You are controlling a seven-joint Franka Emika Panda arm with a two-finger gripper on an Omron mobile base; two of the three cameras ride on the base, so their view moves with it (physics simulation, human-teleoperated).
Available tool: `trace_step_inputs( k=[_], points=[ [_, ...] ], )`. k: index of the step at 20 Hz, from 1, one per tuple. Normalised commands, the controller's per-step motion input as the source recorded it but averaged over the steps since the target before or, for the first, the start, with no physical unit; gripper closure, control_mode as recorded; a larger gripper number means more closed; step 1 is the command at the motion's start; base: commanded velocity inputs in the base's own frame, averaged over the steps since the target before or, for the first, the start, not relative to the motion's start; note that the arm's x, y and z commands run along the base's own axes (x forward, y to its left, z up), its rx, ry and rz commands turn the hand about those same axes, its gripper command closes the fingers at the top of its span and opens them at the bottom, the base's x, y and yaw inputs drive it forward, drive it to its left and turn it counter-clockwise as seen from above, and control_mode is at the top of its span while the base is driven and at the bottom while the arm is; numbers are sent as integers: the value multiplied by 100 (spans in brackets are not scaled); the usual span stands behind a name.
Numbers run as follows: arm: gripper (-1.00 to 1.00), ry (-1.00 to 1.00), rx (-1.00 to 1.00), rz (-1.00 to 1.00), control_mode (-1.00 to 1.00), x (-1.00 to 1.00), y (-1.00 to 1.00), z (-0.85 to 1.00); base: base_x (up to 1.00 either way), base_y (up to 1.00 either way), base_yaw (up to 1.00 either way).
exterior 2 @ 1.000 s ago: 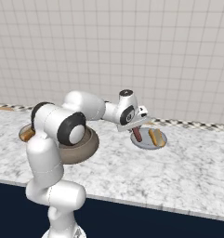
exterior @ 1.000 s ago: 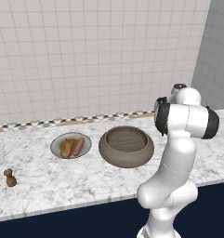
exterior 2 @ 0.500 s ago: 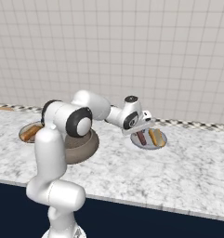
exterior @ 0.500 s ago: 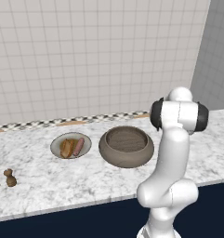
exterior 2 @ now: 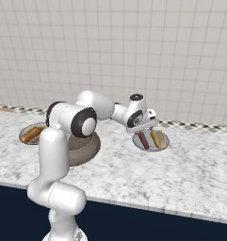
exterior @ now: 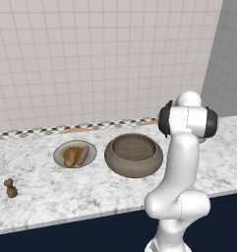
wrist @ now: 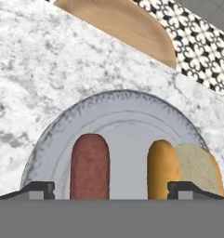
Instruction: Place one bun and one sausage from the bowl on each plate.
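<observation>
My gripper (exterior 2: 147, 126) hangs open just over the bluish-grey plate (exterior 2: 151, 147) on the right of the counter. In the hand view that plate (wrist: 118, 111) carries a reddish sausage (wrist: 89, 165) and a tan bun (wrist: 178, 167), side by side between my spread fingertips (wrist: 36, 188), untouched. The other plate (exterior: 61, 150), with a brownish centre, sits left of the bowl and holds a bun (exterior: 71, 156) and a sausage (exterior: 83, 154). The deep brown-grey bowl (exterior: 133, 154) stands mid-counter, showing its bare ribbed inside. My arm partly covers the bowl (exterior 2: 89, 148) in the right base view.
Two small brown shakers (exterior: 11, 188) stand near the counter's front left. A checkered strip (wrist: 197, 42) with a wooden inlay (wrist: 118, 23) runs along the tiled wall behind the plate. The counter's front edge drops to dark cabinets.
My elbow has swung round and the hand has shifted slightly right over the bluish-grey plate. The sausage there has moved down onto the plate; the food on the other plate has not moved.
</observation>
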Motion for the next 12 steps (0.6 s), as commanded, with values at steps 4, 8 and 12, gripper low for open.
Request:
trace_step_inputs(
  k=[4, 8, 12],
  points=[
    [-100, -17, 7, -3, -100, -100, 0, 45, 0, 0, 0],
    [-100, -2, 7, -10, -100, -100, 1, 59, 0, 0, 0],
    [-100, 8, 7, -16, -100, -100, -1, 70, 0, 0, 0]
  ],
)
